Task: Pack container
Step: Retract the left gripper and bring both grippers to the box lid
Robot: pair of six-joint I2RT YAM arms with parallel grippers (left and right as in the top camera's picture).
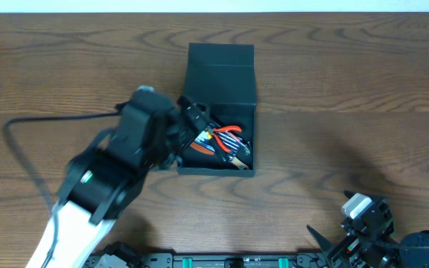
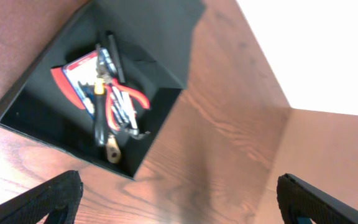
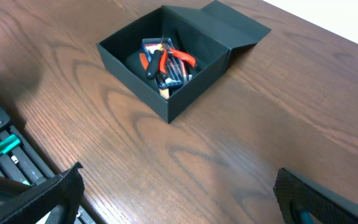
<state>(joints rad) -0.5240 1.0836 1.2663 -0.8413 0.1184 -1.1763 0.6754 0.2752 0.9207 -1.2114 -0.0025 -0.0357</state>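
Container [image 1: 222,74] sits on the table [image 1: 348,112], about mid-width and nearer the far edge, with its lid folded back from the far wall. Red-handled pliers [image 2: 120,99] and other small tools lie inside. I judge it light, stiff cardboard: matte and not slippery, but with thin walls that a hard pinch would crush. I would grip the lid by its free edge. Left gripper [image 2: 179,198] hovers over the box's left wall, angled down, jaws wide and empty. Right gripper [image 3: 179,199] sits by the near right corner, jaws wide, holding nothing.
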